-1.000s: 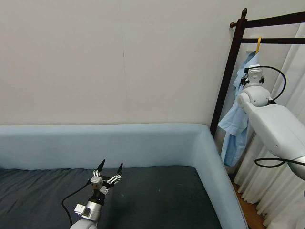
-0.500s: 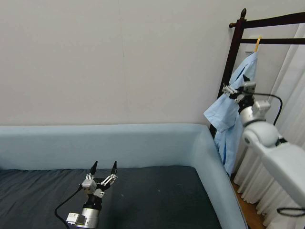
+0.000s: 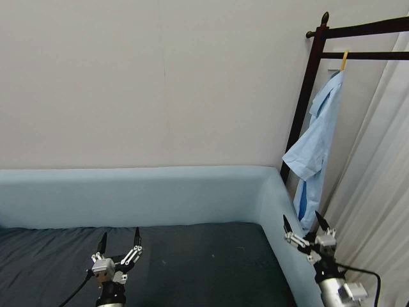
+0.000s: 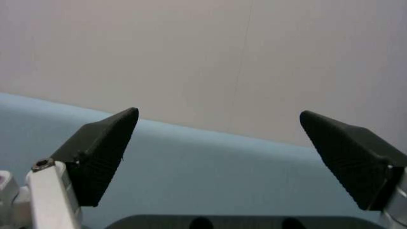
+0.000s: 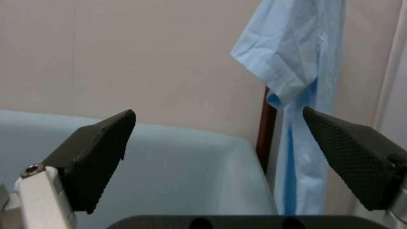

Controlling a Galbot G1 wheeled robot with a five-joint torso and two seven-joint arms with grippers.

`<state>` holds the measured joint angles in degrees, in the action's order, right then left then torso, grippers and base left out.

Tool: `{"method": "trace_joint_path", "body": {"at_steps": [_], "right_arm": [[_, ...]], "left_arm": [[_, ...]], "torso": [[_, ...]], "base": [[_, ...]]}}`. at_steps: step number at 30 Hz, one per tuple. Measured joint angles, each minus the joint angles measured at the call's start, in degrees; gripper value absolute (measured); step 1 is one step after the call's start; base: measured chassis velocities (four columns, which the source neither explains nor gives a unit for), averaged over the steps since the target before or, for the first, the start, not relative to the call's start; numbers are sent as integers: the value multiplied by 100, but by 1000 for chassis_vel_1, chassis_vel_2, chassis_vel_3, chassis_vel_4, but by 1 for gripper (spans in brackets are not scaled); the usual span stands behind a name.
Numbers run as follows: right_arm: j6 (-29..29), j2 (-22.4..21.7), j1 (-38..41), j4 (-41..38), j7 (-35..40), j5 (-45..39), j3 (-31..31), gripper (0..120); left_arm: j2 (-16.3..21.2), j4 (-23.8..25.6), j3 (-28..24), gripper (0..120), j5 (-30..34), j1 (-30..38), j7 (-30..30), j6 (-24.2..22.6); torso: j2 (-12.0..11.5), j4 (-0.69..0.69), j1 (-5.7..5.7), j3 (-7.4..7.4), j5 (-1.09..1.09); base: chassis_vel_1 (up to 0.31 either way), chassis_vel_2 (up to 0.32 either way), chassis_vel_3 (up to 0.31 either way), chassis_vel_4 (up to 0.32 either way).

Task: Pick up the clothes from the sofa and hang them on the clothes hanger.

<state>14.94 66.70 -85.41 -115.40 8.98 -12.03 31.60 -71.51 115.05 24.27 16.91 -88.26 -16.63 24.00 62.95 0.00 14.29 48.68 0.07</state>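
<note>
**Right tool (image 3: pixel 301 225) and left tool (image 3: pixel 121 238) both hanging open and empty**

Fingers spread wide and gripping nothing, the right one is hovering low by the end of the pale blue upholstered sofa (image 3: pixel 160 192). It is sitting lower than the light blue short-sleeved shirt (image 3: pixel 316 137). That shirt is hanging by a yellow hook (image 3: pixel 345 61) from the dark wooden clothes rack (image 3: pixel 305 96).

The left one is waiting, equally open, over the dark grey seat cushion (image 3: pixel 211 256).

To my eye the hanging step is looking finished, as no clothing is lying on the stretch of cushion I am seeing. Any next move is calling for a check along the rest of the sofa, keeping clear of the shirt's hem.

A plain off-white wall (image 3: pixel 160 77) is running behind, and a white curtain (image 3: pixel 377 192) is falling just beside the rack.
</note>
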Motion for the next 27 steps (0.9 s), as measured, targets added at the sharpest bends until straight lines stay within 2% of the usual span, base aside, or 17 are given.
{"method": "trace_joint_path", "body": {"at_steps": [27], "right_arm": [[-146,19,15,-69,125,49,-41,100]], "left_arm": [[15,63,24,100,40,-60,101,-52]], "torso": [[-2,-1,2,1,-1]], "base": [[0,0,0,0]]}}
